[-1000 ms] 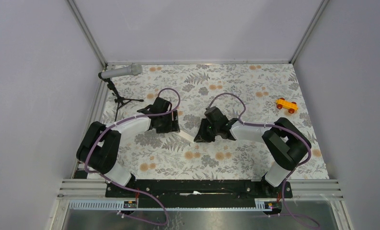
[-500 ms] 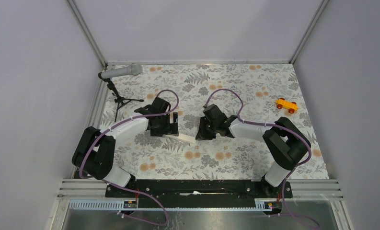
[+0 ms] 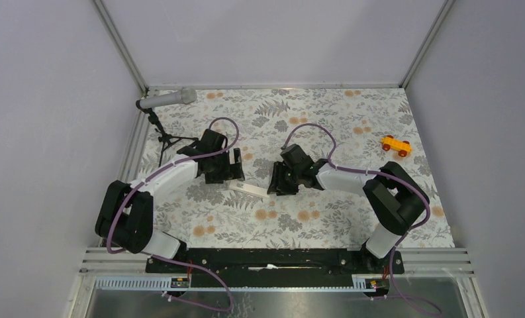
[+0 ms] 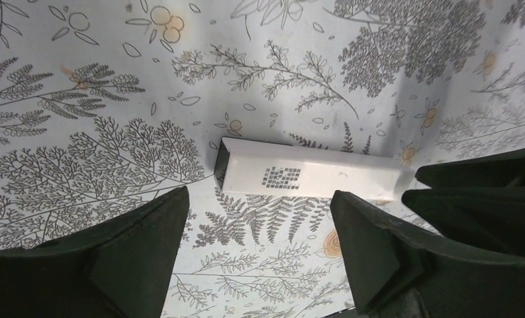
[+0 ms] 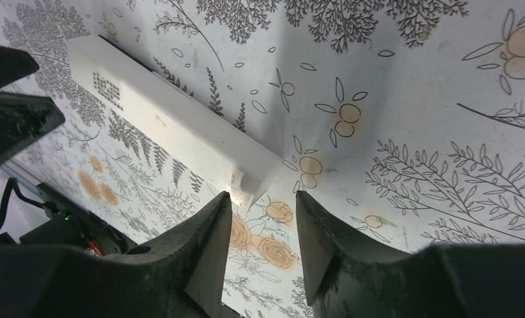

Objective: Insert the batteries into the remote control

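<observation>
I'm seeing the remote control (image 4: 312, 177) lying flat on the counter (image 4: 81, 132). The left end effector (image 4: 258, 199) is gaping wide and the right end effector (image 5: 263, 195) is standing part-open, both holding nothing.

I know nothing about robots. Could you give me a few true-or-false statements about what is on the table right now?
1. The remote control lies flat on the flowered cloth between the two grippers. True.
2. The left gripper is clamped on the remote control. False: it is wide open and the remote lies free.
3. The toy car sits beside the remote control. False: it is far off, towards the table's right edge.
4. A microphone on a tripod stands near the far left corner. True.
5. The right gripper holds a battery. False: nothing is between its fingers.
</observation>
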Tool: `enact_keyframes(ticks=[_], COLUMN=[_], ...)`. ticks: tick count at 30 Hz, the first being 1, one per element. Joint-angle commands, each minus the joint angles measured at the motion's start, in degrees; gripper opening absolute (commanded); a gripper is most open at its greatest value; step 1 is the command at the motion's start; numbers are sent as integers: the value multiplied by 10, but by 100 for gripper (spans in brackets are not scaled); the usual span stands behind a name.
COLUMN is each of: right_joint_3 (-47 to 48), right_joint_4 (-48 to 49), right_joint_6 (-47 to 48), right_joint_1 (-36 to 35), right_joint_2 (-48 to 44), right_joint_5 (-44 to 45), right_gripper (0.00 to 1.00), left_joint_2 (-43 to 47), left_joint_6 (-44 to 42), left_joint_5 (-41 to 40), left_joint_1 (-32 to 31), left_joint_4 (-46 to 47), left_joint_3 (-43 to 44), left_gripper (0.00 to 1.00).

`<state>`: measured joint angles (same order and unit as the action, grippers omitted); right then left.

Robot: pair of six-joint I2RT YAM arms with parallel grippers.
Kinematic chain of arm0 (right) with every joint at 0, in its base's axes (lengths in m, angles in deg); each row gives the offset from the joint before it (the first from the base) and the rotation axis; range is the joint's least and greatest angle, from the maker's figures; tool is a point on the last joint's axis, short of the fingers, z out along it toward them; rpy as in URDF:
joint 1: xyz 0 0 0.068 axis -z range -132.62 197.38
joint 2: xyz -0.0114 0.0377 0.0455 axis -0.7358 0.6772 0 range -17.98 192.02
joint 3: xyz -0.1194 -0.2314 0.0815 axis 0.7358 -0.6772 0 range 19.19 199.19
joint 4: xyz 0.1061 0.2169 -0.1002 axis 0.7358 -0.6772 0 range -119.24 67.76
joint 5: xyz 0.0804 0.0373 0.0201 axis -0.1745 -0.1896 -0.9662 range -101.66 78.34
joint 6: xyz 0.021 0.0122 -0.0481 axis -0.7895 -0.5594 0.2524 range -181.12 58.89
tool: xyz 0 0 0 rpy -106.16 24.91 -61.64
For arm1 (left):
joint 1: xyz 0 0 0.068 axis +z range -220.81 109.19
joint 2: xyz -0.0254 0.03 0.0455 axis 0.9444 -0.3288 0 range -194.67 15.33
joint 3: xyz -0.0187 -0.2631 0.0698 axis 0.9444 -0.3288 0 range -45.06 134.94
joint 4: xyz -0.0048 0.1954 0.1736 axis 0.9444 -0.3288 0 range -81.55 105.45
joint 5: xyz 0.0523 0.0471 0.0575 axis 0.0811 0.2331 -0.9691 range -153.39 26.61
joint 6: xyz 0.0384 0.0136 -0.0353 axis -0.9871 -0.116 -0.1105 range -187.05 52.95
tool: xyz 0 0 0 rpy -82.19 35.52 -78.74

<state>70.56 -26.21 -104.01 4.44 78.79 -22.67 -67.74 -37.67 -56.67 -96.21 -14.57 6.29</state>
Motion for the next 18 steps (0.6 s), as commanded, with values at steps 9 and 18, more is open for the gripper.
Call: enact_keyframes(ticks=[9, 18], right_joint_3=[-12, -3], right_joint_4=[60, 44], right_joint_6=[-70, -76], right_joint_1=[8, 8], right_joint_2=[-14, 18], right_joint_5=[-43, -45], right_gripper=[52, 47], left_joint_2=[-23, -49], left_joint_6=[-2, -5], left_joint_5=[122, 98], left_joint_1=[48, 49], left_joint_4=[63, 65], left_joint_3=[-21, -30], left_gripper=[69, 66])
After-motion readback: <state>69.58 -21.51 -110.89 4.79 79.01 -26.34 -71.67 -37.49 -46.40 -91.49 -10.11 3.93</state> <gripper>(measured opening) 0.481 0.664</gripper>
